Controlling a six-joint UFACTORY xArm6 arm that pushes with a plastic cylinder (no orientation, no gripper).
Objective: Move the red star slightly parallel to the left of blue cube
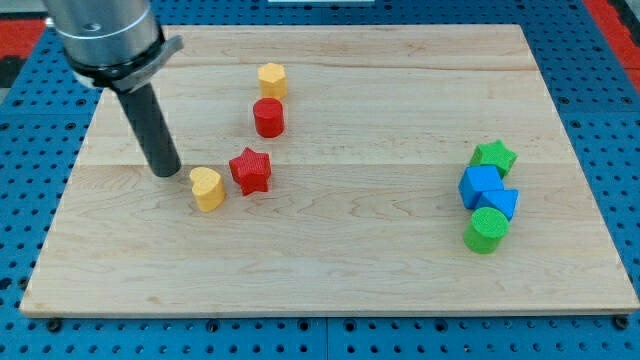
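Eight blocks are found on the wooden board point(330, 260), in two groups well apart.

Left group: the tip point(166, 172) is placed just to the view's left of the yellow heart point(207, 188), near it; contact cannot be confirmed. The red star point(251, 170) is set just to the heart's right, slightly toward the view's top. The red cylinder point(268, 117) is located above the star, and the yellow hexagonal block point(272, 80) just above the cylinder.

Right group: a tight column is formed. The green star point(495, 157) is placed uppermost, the blue cube point(481, 185) directly below it, the second blue block point(503, 203) at the cube's lower right, and the green cylinder point(486, 230) lowest. Neighbouring blocks appear to be touching.
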